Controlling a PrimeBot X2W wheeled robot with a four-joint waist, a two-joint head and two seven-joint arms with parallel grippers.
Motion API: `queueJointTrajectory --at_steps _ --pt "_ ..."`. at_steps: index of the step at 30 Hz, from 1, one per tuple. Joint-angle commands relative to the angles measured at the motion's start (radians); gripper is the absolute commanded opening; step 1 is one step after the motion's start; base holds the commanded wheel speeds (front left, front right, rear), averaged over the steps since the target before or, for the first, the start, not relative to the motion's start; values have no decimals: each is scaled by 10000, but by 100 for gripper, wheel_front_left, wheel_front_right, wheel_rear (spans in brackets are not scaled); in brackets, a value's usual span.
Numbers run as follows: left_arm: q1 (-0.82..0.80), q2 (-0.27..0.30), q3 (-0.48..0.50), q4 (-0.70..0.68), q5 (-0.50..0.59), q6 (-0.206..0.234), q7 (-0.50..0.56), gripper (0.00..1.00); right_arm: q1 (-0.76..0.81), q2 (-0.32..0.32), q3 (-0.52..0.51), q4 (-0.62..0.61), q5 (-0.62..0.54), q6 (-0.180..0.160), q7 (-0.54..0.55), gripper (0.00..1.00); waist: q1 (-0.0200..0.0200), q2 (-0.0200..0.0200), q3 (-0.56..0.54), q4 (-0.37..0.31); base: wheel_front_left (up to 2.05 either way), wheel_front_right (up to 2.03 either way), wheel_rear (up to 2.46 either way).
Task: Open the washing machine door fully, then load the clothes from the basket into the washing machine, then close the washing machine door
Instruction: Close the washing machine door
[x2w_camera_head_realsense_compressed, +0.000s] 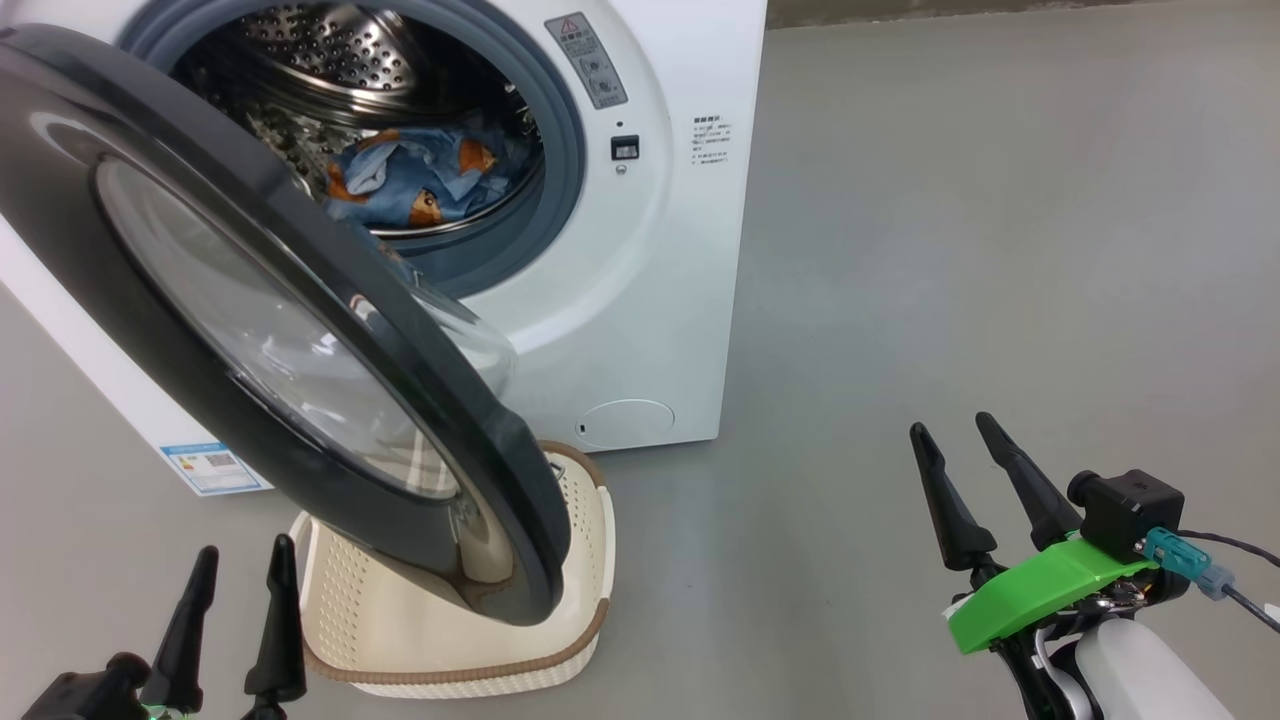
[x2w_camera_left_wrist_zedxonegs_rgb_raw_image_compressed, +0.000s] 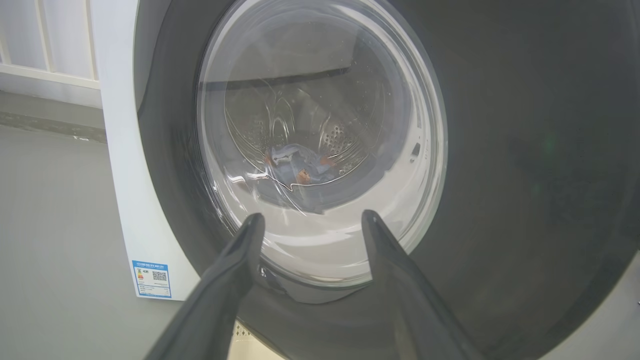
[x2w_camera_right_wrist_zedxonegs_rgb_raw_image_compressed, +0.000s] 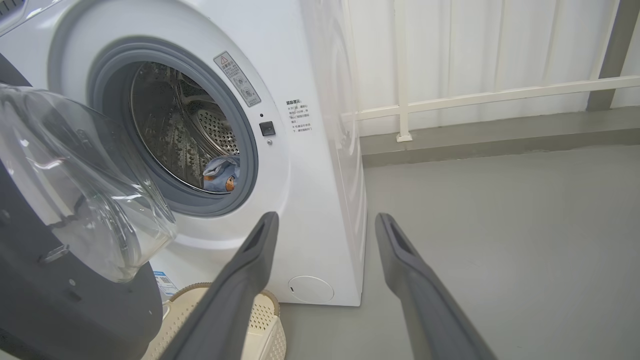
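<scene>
The washing machine (x2w_camera_head_realsense_compressed: 650, 300) stands with its door (x2w_camera_head_realsense_compressed: 150, 330) swung out partway, black rim toward me. The light-blue clothes (x2w_camera_head_realsense_compressed: 420, 180) lie inside the steel drum, also seen through the door glass as clothes (x2w_camera_left_wrist_zedxonegs_rgb_raw_image_compressed: 300, 167) and past the gasket as clothes (x2w_camera_right_wrist_zedxonegs_rgb_raw_image_compressed: 222, 175). The cream basket (x2w_camera_head_realsense_compressed: 400, 640) sits on the floor under the door, its visible part holding nothing. My left gripper (x2w_camera_head_realsense_compressed: 240, 570) is open at the lower left, close in front of the door (x2w_camera_left_wrist_zedxonegs_rgb_raw_image_compressed: 525, 150), touching nothing. My right gripper (x2w_camera_head_realsense_compressed: 955, 445) is open over the floor right of the machine (x2w_camera_right_wrist_zedxonegs_rgb_raw_image_compressed: 320, 150).
Grey floor (x2w_camera_head_realsense_compressed: 1000, 250) spreads wide to the right of the machine. A white railing (x2w_camera_right_wrist_zedxonegs_rgb_raw_image_compressed: 475, 95) and pale wall stand behind it. A blue label sticker (x2w_camera_head_realsense_compressed: 212, 467) marks the machine's left side. The basket (x2w_camera_right_wrist_zedxonegs_rgb_raw_image_compressed: 265, 320) edge shows beside my right fingers.
</scene>
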Motion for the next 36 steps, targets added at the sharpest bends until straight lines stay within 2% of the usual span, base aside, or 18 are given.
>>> queueJointTrajectory --at_steps 1,13,14,15,19,20,26,36 --pt "-393 140 385 -168 73 2 -88 100 -243 -17 154 -236 -83 46 -80 100 0 0 -6 7 0 0 0" --pt "-375 -65 392 -214 130 -25 -92 100 -295 42 145 -285 -33 46 -80 100 0 0 116 210 0 0 0" --pt "-374 -98 380 -206 129 -28 -92 100 -305 43 150 -288 -19 46 -80 94 0 0 131 260 0 0 0" --pt "-380 -125 369 -198 133 -32 -92 100 -325 49 156 -310 10 46 -80 80 0 0 142 310 0 0 0" --pt "-411 -204 310 -167 144 -46 -92 100 -414 27 176 -515 80 46 -80 19 0 0 182 574 0 0 0" --pt "-422 -218 294 -159 147 -50 -92 100 -441 18 190 -563 71 46 -80 0 0 0 192 657 0 0 0" --pt "-472 -314 277 -155 172 -64 -93 100 -623 32 195 -971 56 46 -80 0 0 0 239 1284 0 0 0" --pt "-483 -471 151 -76 69 -84 -93 100 -860 268 349 -2454 -6 46 -80 0 0 0 185 2553 0 0 0"
